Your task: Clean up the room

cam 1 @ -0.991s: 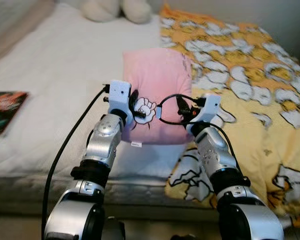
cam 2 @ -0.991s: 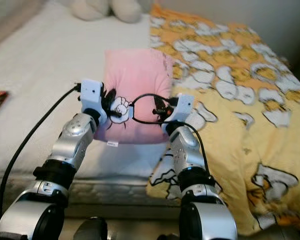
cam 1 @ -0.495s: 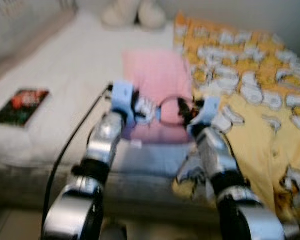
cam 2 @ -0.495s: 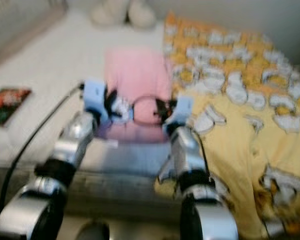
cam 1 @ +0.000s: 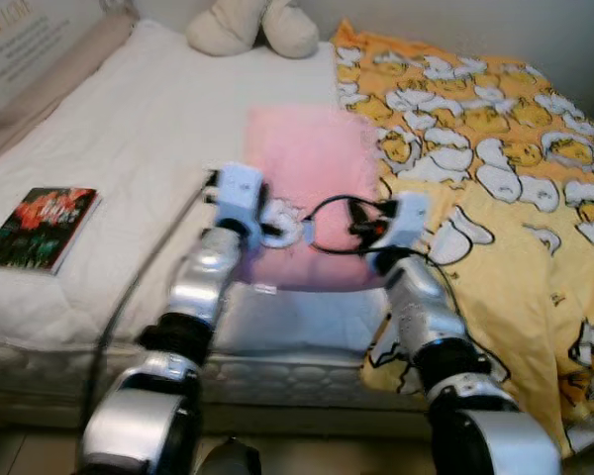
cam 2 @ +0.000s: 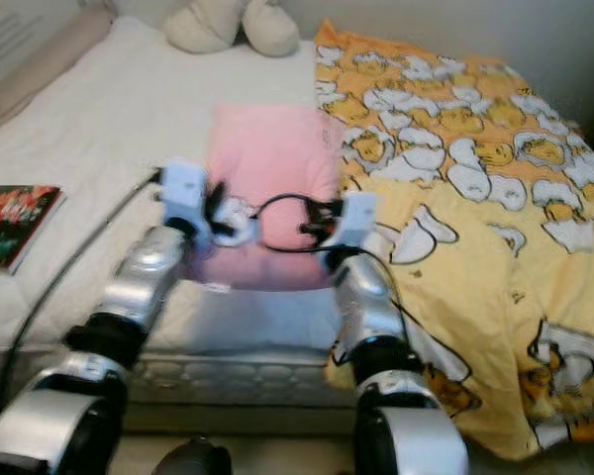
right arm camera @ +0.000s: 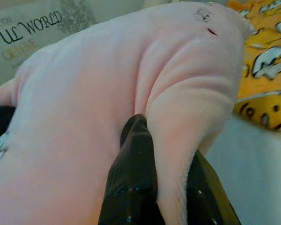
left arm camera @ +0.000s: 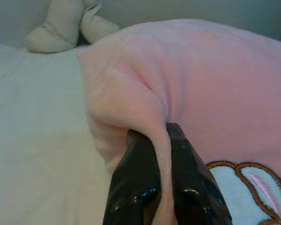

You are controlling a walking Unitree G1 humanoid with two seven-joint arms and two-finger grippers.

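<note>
A pink pillow [cam 1: 307,168] with a white cartoon patch is held up off the white bed [cam 1: 129,168] between my two arms. My left gripper [cam 1: 269,220] is shut on the pillow's left side edge; in the left wrist view its black fingers [left arm camera: 140,187] pinch a fold of pink fabric [left arm camera: 201,93]. At the right side edge, my right gripper [cam 1: 361,226] is shut on the pillow as well, and the right wrist view shows its fingers [right arm camera: 133,183] squeezing a ridge of the pillow [right arm camera: 84,93].
A yellow duck-print blanket [cam 1: 495,178] covers the bed's right half and hangs over the front edge. A book [cam 1: 38,228] lies on the sheet at the left. A cream plush toy [cam 1: 252,25] sits at the head of the bed. Printed wall [cam 1: 20,40] at far left.
The camera has pulled back and shifted, so more of the bed and its front edge appear. Both grippers still hold the pillow's side edges.
</note>
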